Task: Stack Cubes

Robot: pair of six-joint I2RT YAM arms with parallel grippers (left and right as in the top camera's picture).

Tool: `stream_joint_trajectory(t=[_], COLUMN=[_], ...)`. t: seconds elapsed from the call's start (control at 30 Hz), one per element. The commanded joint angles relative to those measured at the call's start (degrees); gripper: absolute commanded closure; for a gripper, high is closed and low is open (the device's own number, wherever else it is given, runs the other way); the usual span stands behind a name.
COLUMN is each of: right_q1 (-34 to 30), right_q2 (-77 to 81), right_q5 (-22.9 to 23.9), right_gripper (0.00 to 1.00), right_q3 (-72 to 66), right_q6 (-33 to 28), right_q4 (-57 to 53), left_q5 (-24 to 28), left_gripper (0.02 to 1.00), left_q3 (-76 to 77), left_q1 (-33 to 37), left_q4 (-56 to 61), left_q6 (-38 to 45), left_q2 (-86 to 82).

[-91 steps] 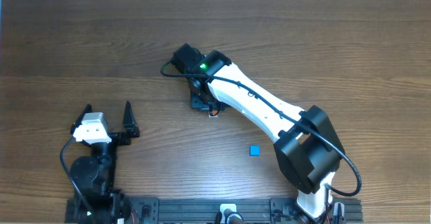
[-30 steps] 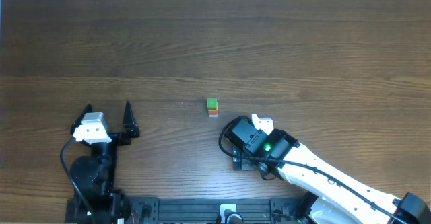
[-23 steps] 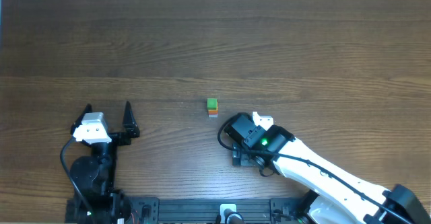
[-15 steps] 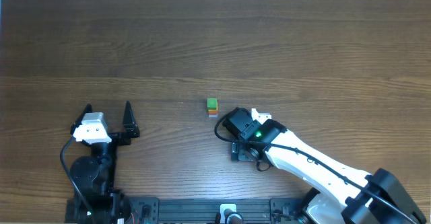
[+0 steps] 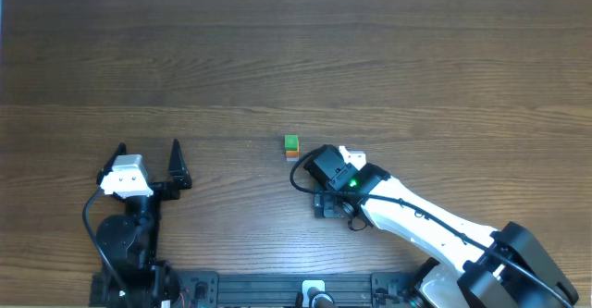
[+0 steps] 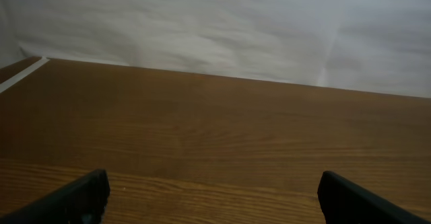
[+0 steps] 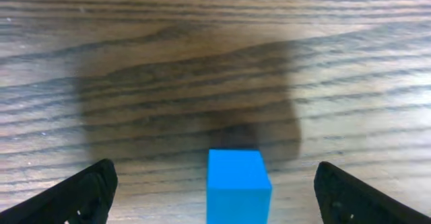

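1. The blue cube [image 7: 238,183] sits flat on the wooden table [image 5: 416,58], with the right gripper casting a dark shadow on the boards just beyond it.
2. The right gripper [image 5: 328,204] hangs over that cube with its jaws spread wide. One finger [image 7: 74,194] stands to each side of the cube, well apart from it, so it grips nothing.
3. A little stack is the landmark here: a green cube [image 5: 291,142] resting squarely on an orange cube [image 5: 292,154], of which just a sliver peeks out below.
4. The right gripper, with the blue cube under it, is near the stack, off to the robot's right of it and closer to the arm bases. It does not touch the stack.
5. The right arm's white link runs from there away from the stack toward its base, at the right of the table's near edge.
6. The left gripper [image 5: 148,151] is well apart from the stack on the robot's left, jaws released and holding nothing, with its fingers [image 6: 74,197] above bare wood.
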Motion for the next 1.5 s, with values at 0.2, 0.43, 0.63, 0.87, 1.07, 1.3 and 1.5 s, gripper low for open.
stream_joint_trajectory(t=[0.2, 0.43, 0.63, 0.87, 1.07, 1.3, 1.5], right_q1=[-1.9, -1.9, -1.9, -1.9, -1.9, -1.9, -1.9], right_q2=[0.5, 0.5, 0.5, 0.5, 0.5, 0.5, 0.2], right_q5=[-3.2, -4.3, -4.8, -4.8, -4.7, -4.7, -4.7], right_gripper=[0.187, 0.391, 0.566, 0.627, 0.713, 0.766, 0.805], right_q3=[-2.4, -2.4, -2.4, -2.4, -2.4, -2.4, -1.4], right_q6=[-3.3, -3.5, -3.5, -3.5, -3.5, -3.3, -3.3], right_q4=[1.5, 1.5, 1.5, 1.5, 1.5, 1.5, 1.0], left_q5=[0.8, 0.8, 0.8, 0.8, 0.8, 0.8, 0.8], left_gripper=[0.018, 0.018, 0.02, 0.018, 0.018, 0.018, 0.018], left_q3=[-0.2, -0.2, -0.2, -0.2, -0.2, -0.2, -0.2], left_q1=[0.3, 0.3, 0.3, 0.3, 0.3, 0.3, 0.3], left_q4=[-0.2, -0.2, -0.2, -0.2, -0.2, -0.2, -0.2], left_q6=[0.7, 0.7, 0.6, 0.6, 0.7, 0.7, 0.7], left_q2=[-0.4, -0.4, -0.4, -0.4, -0.4, -0.4, -0.4])
